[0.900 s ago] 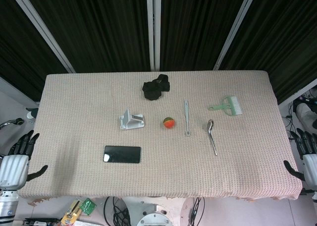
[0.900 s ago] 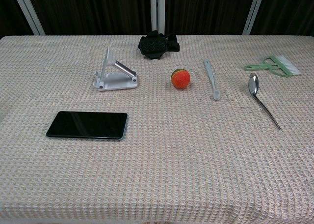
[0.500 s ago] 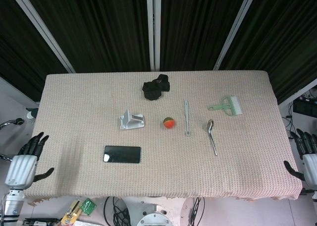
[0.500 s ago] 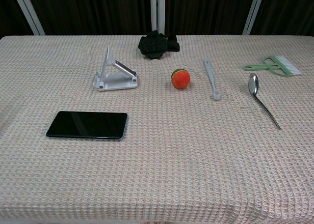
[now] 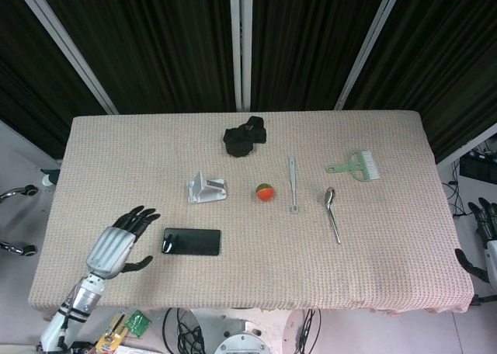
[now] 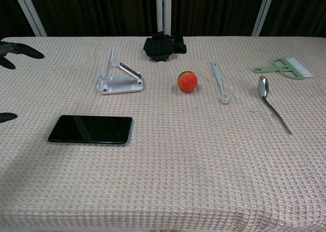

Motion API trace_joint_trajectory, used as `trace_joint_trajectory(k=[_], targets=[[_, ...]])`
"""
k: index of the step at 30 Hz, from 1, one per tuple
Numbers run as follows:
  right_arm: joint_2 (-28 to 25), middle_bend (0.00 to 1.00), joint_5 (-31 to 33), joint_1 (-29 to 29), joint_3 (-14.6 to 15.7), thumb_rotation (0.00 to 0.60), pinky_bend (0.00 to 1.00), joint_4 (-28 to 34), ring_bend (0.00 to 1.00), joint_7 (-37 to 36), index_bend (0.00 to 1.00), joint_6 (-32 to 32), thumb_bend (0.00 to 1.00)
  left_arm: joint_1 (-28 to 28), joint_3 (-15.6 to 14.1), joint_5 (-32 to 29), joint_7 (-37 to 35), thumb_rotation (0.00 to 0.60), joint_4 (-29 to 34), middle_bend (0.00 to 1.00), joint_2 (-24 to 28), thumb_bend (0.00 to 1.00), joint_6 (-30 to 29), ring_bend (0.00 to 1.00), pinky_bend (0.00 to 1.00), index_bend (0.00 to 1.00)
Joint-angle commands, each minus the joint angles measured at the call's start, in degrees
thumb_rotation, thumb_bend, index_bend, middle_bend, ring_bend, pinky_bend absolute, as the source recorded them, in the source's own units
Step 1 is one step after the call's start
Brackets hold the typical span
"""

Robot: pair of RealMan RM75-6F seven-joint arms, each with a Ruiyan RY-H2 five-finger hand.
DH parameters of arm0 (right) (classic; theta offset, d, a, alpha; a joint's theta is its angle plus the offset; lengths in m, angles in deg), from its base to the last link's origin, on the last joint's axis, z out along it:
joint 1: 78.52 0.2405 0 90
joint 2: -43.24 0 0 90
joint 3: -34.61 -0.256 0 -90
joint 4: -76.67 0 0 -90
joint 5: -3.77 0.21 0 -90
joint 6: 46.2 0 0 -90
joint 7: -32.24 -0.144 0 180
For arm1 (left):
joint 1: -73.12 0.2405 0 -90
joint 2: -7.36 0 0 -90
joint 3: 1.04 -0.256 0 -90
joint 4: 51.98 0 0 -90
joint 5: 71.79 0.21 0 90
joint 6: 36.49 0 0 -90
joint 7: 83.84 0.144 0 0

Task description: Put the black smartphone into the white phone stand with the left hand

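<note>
The left hand point(image 5: 116, 244) hovers over the table's point(image 5: 373, 268) near left part, fingers spread and holding nothing, just left of the black smartphone point(image 5: 191, 241), which lies flat on the cloth. The right hand point(image 5: 485, 234) hangs off the right edge, fingers apart, empty. Further back stands the white phone stand point(image 5: 206, 189), then an orange ball point(image 5: 265, 192), a spoon point(image 5: 331, 211) and a green brush point(image 5: 356, 166)

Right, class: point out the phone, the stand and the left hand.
phone point(image 6: 90, 129), chest view, middle of its dark screen
stand point(image 6: 120, 84), chest view, its flat white base
left hand point(image 5: 111, 249), head view, back of the hand
</note>
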Motion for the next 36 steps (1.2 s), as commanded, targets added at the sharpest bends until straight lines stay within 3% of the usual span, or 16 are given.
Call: trace_joint_trajectory(k=[1,7,14,19,36], targets=[[-0.50,0.00,0.49,-0.53,-0.39,0.600,0.00,0.14,0.00,-0.64,0.00,0.91,0.18,-4.10,2.11,-2.21,0.64,0.600,-0.20,0.11,-3.57,0.20,5.22,0.05,0.21,0.20],[-1.23,0.00,0.97,-1.14,-0.67,0.600,0.00,0.12,0.00,-1.36,0.00,1.70,0.18,-8.78,4.09,-8.69,4.00,0.600,-1.52,0.15,-7.76,0.19,12.90,0.08,0.21,0.27],[-1.46,0.00,1.20,-0.98,-0.72,0.600,0.00,-0.42,0.00,-1.89,0.00,1.02,0.18,-11.73,4.92,-14.17,5.43,0.600,-5.84,0.15,-13.77,0.15,16.44,0.08,0.21,0.21],[-1.52,0.00,1.19,-0.99,-0.76,0.600,0.00,-0.60,0.00,-2.29,0.00,1.01,0.18,-13.03,4.85,-16.69,7.34,0.600,-7.90,0.15,-16.22,0.16,17.59,0.08,0.21,0.18],[-0.79,0.00,2.13,-1.17,-0.86,0.600,0.00,-1.67,0.00,-2.64,0.00,0.29,0.19,-14.57,4.71,-26.48,14.28,0.600,-9.45,0.15,-19.47,0.17,16.98,0.08,0.21,0.20]])
